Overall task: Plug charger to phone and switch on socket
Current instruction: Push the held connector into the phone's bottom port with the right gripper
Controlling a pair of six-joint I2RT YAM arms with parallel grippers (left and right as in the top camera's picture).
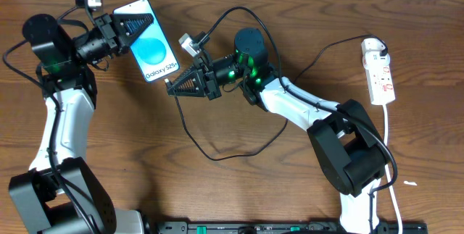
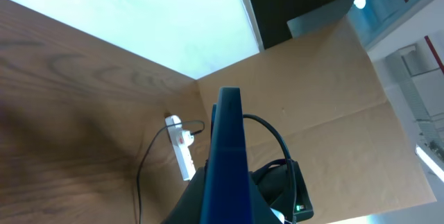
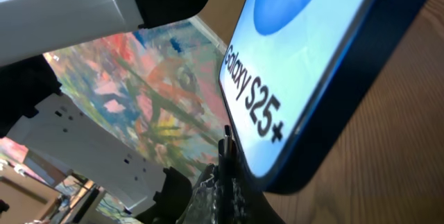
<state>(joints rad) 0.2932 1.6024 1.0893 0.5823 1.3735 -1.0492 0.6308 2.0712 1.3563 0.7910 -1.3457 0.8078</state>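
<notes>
The phone [image 1: 151, 44], blue screen with "Galaxy S25+", is held tilted at the upper left by my left gripper [image 1: 129, 25], which is shut on its top end. In the left wrist view the phone [image 2: 227, 154] shows edge-on between the fingers. My right gripper [image 1: 176, 84] is shut on the plug tip of the black charger cable [image 1: 190, 129], right at the phone's bottom edge. In the right wrist view the plug tip [image 3: 226, 141] touches the phone's lower edge [image 3: 305, 92]. The white socket strip [image 1: 379, 71] lies at the far right with a white plug in its top end.
The black cable loops over the table in front of my right arm and runs to the strip. The strip's white cord [image 1: 390, 161] trails toward the table's front edge. The strip also shows in the left wrist view [image 2: 182, 148].
</notes>
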